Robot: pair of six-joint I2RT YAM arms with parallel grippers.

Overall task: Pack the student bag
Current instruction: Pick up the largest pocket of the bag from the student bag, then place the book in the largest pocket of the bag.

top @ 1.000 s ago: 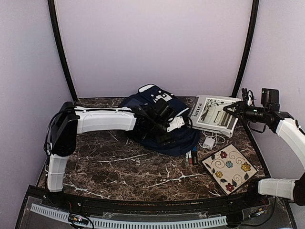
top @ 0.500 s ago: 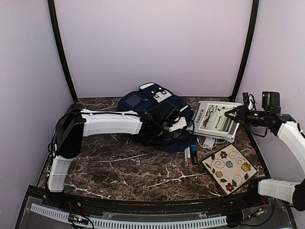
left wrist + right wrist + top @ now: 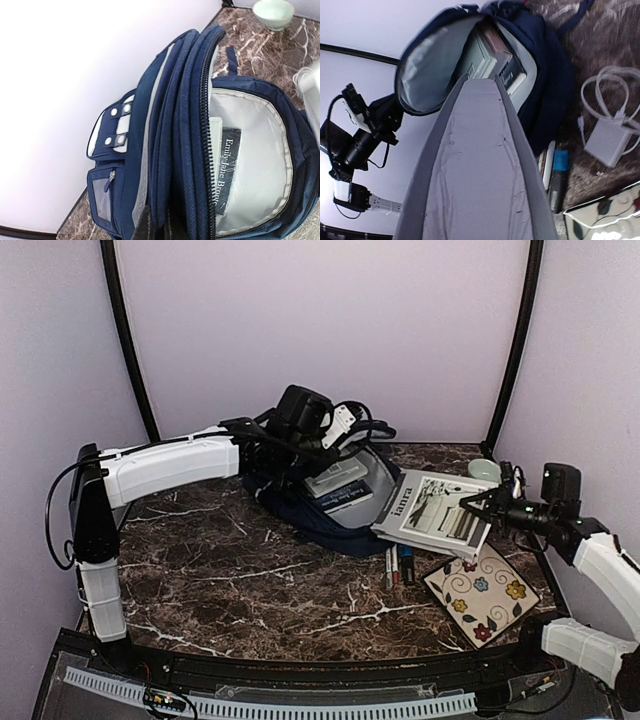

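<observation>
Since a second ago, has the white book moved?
Yes. The white book has shifted left and nearer, toward the student bag, closing on the unmoved floral notebook.

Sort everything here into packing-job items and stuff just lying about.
In use: navy-blue fabric backpack, held open by left gripper; books inside it; grey printed magazine in right gripper.
Lying about: marker pens, white charger with cable, floral-patterned square pad, pale green bowl.
</observation>
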